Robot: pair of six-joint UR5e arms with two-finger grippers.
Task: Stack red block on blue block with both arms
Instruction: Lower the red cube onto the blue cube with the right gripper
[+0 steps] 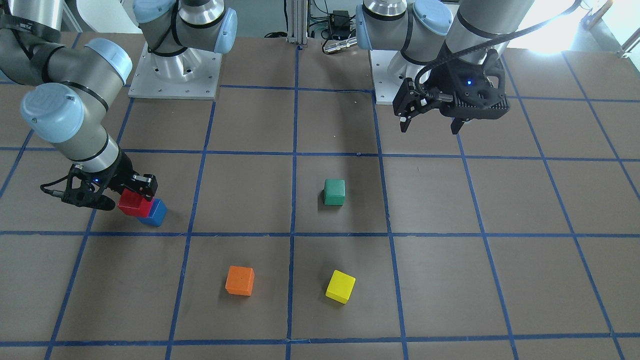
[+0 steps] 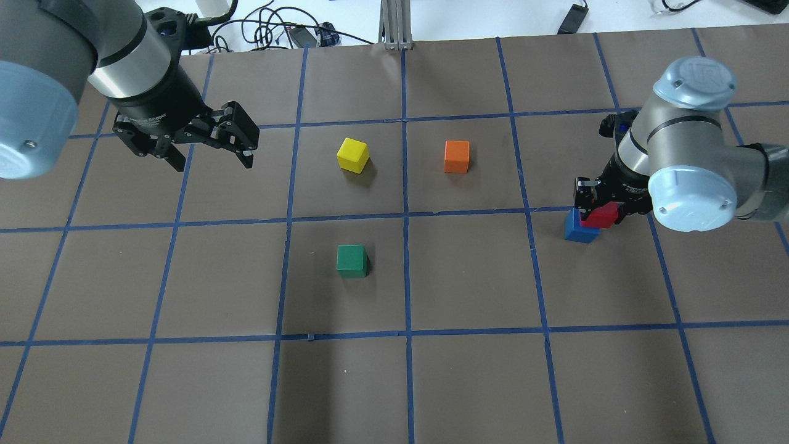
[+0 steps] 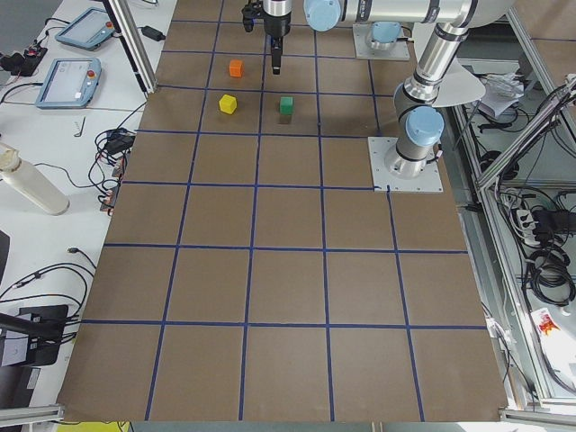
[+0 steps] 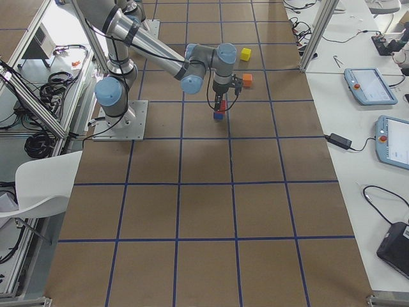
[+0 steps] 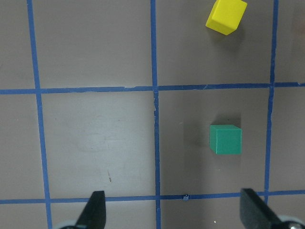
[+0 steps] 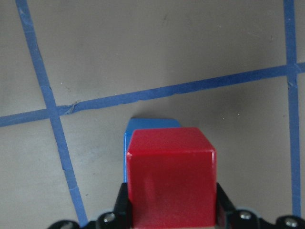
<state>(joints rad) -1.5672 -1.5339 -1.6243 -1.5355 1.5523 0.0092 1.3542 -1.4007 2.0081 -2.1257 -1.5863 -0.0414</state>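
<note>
Right claw (image 2: 599, 208): clamped on the red block (image 6: 169, 179).
Blue block (image 6: 143, 125): just beneath, seemingly offset; I would square red over it before releasing.
Left claw (image 1: 430, 127): wide, empty.

Opposed across table (image 2: 468, 382), steeply down: overhead, front. Far, lengthwise from table ends: sides. Close, straight down: wrists.

The right gripper (image 2: 601, 211), wrist pointing down, clamps the red block (image 6: 169, 179) well right of the green block (image 2: 351, 260); the left gripper (image 2: 214, 162) hangs raised, jaws spread wide, well left of it.
</note>
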